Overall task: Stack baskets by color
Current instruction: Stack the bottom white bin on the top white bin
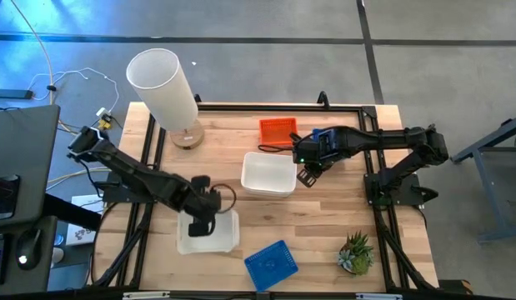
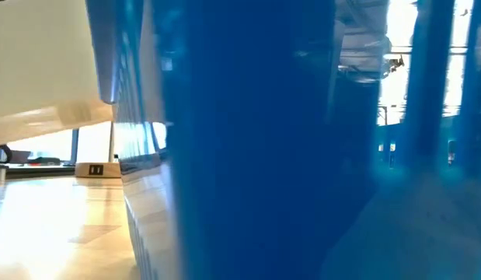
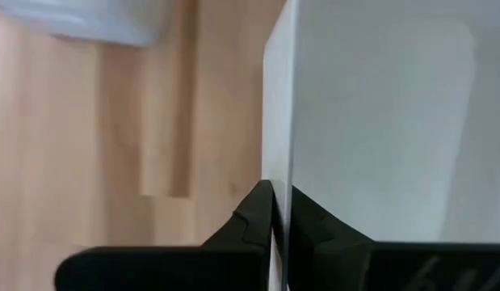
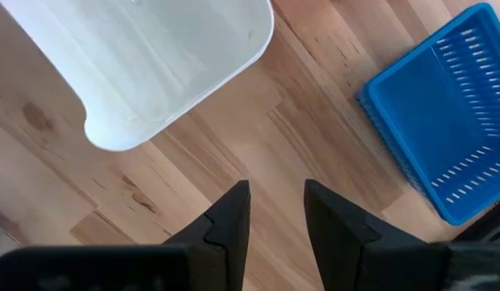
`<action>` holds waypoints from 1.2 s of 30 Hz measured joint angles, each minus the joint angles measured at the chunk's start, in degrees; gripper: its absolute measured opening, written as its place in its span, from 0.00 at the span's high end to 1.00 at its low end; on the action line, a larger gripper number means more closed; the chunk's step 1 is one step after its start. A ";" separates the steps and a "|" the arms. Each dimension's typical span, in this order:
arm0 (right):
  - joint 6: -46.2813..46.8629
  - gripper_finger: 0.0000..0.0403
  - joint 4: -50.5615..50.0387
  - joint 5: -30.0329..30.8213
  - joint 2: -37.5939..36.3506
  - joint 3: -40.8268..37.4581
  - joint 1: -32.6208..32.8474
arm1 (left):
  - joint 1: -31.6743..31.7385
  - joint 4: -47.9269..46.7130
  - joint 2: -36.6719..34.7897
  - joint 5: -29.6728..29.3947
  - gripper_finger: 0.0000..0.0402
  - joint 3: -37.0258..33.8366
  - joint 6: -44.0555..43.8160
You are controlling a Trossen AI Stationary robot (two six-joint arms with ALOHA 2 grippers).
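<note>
High view: left claw (image 1: 202,223) hides part of the white basket (image 1: 209,232) at the table (image 1: 324,225) front; right claw (image 1: 308,173) hovers beside the middle white basket (image 1: 268,175).
Low view: blue basket (image 2: 256,140) blocks nearly everything.
Left wrist view: fingers (image 3: 254,226) clenched on the white basket's wall.
Right wrist view: fingers (image 4: 229,222) parted, grasping nothing, above bare wood.

A light wooden table (image 1: 324,208) framed in black rails sits on a grey concrete floor (image 1: 258,50) scored by dark seams. At nine o'clock stands a dark desk (image 1: 20,167), with pale cables (image 1: 70,79) trailing off toward ten. At three o'clock a grey metal stand (image 1: 491,150) leans in. Bluish light washes the upper left floor.
</note>
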 joint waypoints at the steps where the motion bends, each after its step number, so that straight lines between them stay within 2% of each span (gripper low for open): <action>1: 0.26 0.74 0.00 0.16 0.00 0.00 0.17 | 0.73 0.01 -0.91 -0.56 1.00 0.00 0.54; 9: 3.66 0.74 -0.14 2.79 0.00 0.00 0.43 | 6.93 6.11 -6.90 -2.54 1.00 0.85 8.87; 15: 7.31 0.74 -0.24 3.90 0.00 0.00 0.43 | 11.36 8.75 -7.76 -4.86 1.00 4.43 17.93; 24: 14.68 0.74 -0.53 10.21 0.02 0.00 0.43 | 17.64 17.96 -7.70 -2.56 1.00 7.26 29.78; 36: 16.45 0.74 -0.65 16.28 -0.33 0.05 -2.47 | 26.19 28.95 -7.70 3.54 1.00 8.05 42.90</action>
